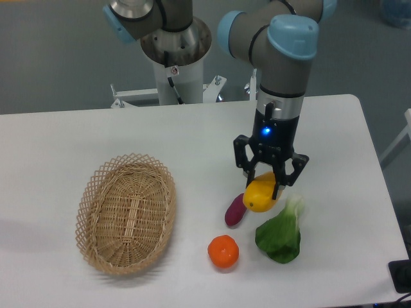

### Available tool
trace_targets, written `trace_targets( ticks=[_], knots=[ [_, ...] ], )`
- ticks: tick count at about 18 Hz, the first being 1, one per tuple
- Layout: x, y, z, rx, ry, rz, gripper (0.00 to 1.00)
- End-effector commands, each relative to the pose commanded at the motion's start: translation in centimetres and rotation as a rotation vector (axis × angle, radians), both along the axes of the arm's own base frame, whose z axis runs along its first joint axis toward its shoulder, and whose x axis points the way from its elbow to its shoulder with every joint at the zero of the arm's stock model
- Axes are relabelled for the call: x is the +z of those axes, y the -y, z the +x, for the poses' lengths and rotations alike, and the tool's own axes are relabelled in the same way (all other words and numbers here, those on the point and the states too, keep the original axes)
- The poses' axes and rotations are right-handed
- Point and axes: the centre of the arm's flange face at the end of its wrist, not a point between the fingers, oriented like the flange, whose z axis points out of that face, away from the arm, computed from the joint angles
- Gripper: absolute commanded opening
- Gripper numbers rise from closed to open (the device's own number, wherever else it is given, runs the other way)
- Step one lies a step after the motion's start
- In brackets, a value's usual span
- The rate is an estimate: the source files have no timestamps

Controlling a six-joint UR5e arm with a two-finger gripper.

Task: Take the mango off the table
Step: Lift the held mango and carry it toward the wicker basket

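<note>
The mango (pixel 260 194) is a smooth yellow oblong fruit with an orange tinge, right of the table's (pixel 77 141) middle. My gripper (pixel 264 183) points down at a slant over it, with its black fingers on either side of the mango's upper part. The jaws look closed against the fruit. The mango is held well above the white table.
A purple sweet potato (pixel 234 210) lies just left of the mango, but well below it. A leafy green vegetable (pixel 281 235) lies just below right. A round orange (pixel 223 251) sits near the front. A woven oval basket (pixel 126 212) stands at the left.
</note>
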Motion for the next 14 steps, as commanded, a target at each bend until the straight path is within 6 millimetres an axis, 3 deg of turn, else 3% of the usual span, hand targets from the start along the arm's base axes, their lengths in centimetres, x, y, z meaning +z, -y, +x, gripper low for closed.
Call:
trace_targets(
  ticks=[5, 14],
  knots=[
    [0.8, -1.0, 0.9, 0.022, 0.022, 0.015, 0.50],
    [0.8, -0.6, 1.2, 0.020, 0.032, 0.029, 0.50]
  ],
)
